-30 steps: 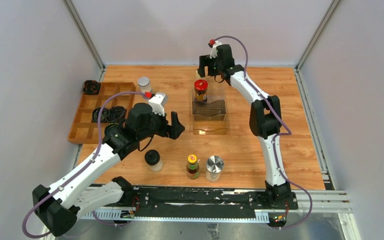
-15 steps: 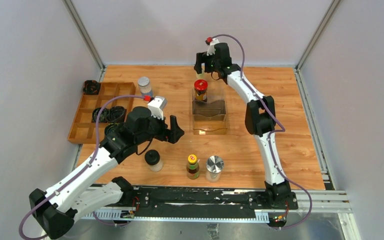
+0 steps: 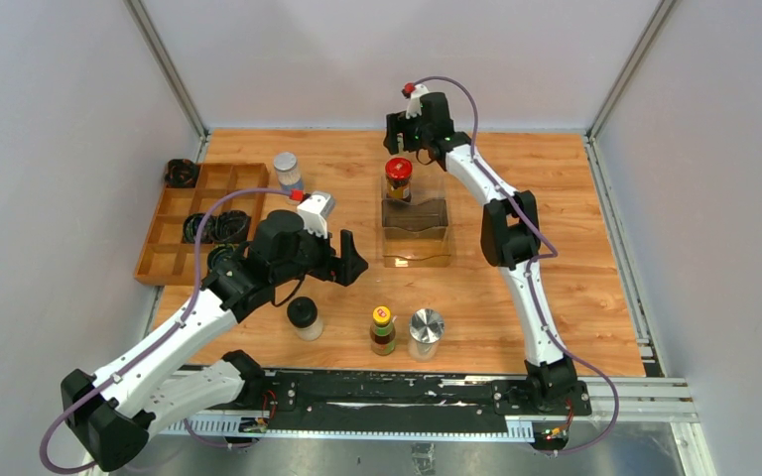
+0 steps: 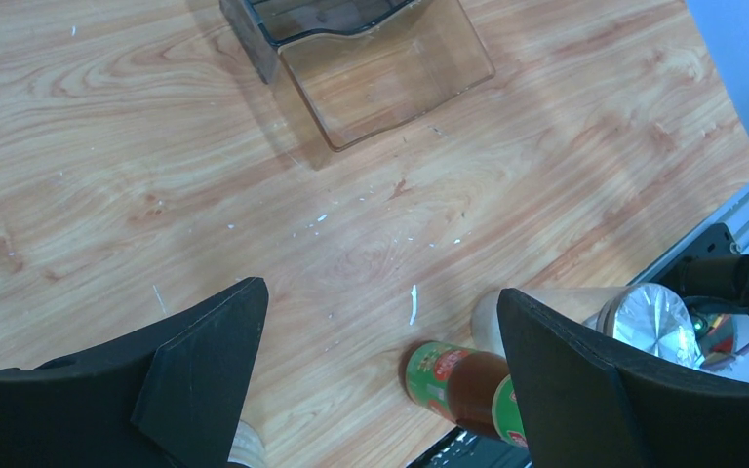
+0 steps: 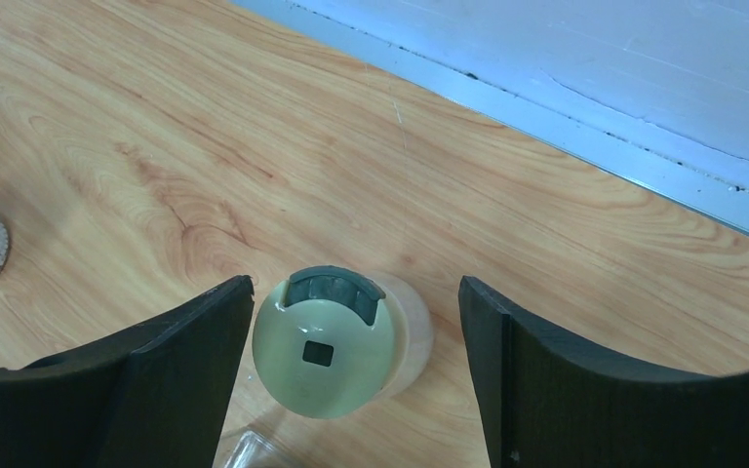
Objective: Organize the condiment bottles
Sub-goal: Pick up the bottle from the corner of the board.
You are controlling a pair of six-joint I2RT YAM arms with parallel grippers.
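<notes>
The right claw hangs wide over the yellow-capped shaker on the desk, at twelve o'clock from the red-lidded jar in the clear bin. The left claw is also wide and holds nothing, with the sauce bottle and silver-lidded jar at five o'clock of it.

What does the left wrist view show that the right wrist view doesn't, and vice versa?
Only the left wrist view: a brown sauce bottle and a silver-lidded jar. Only the right wrist view: a pale-capped shaker seen between the right gripper's open fingers, and the wall. Both: the wooden table and open black fingers; the left gripper holds nothing.
</notes>
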